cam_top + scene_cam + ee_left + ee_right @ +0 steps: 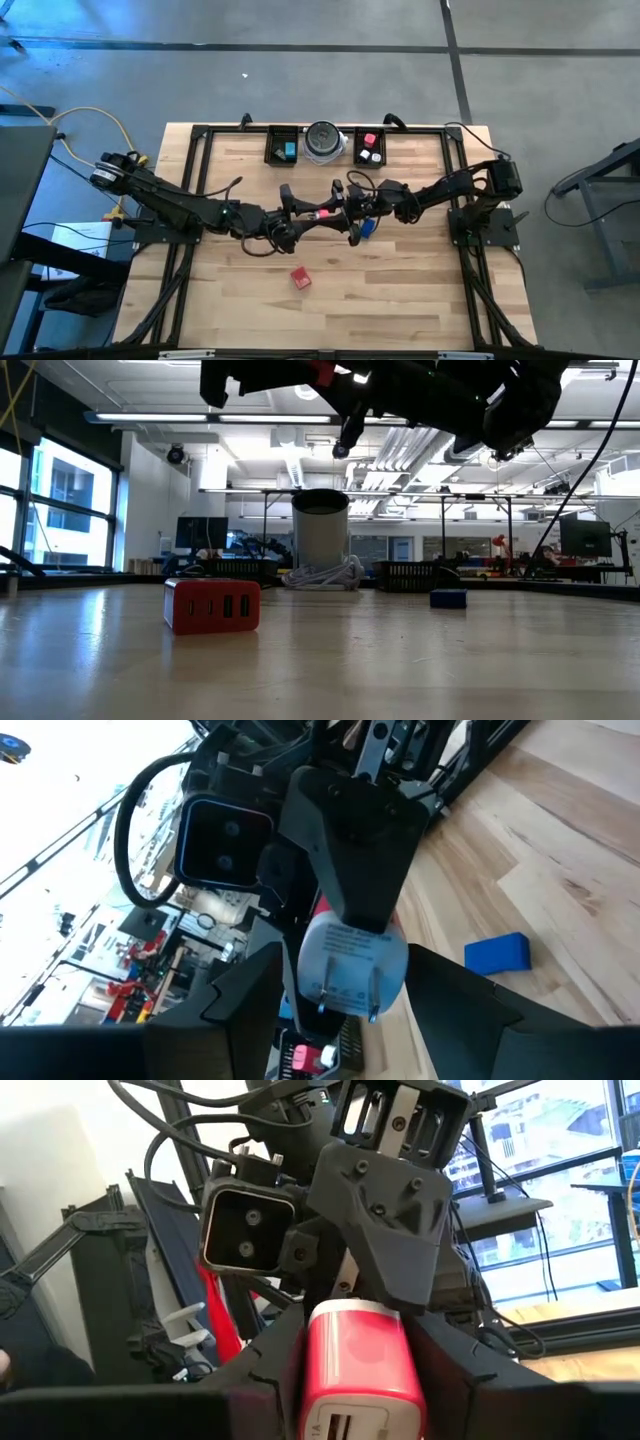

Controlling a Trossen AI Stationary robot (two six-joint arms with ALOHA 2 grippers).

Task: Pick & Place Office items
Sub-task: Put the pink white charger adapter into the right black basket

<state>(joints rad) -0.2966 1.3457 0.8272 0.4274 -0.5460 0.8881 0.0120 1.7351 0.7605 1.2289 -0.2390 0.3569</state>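
Note:
Both grippers meet above the table's middle on one office item, a red block with a white two-pronged plug face. My left gripper is closing on its pronged end, and my right gripper is shut on its red end with ports. Another red block with ports rests flat on the wood nearer the front edge. A small blue block lies on the table under my right gripper. In the low view both arms show only along the top edge. My left gripper is closing on the red block, with its white pronged end between its two fingers. It comes level from the table's left, with the fingers along the block. The block is lifted clear of the table. My right gripper pinches the same block at its red end with the ports between its two fingers. It comes nearly level from the table's right, with the fingers along the block. The left gripper's finger lies over the block's far part.
At the far edge a black tray holds a teal piece. Beside it are a tall, round white-grey canister and a second black tray with red and white pieces. Black frame rails run along both table sides. Bare wood shows near the front.

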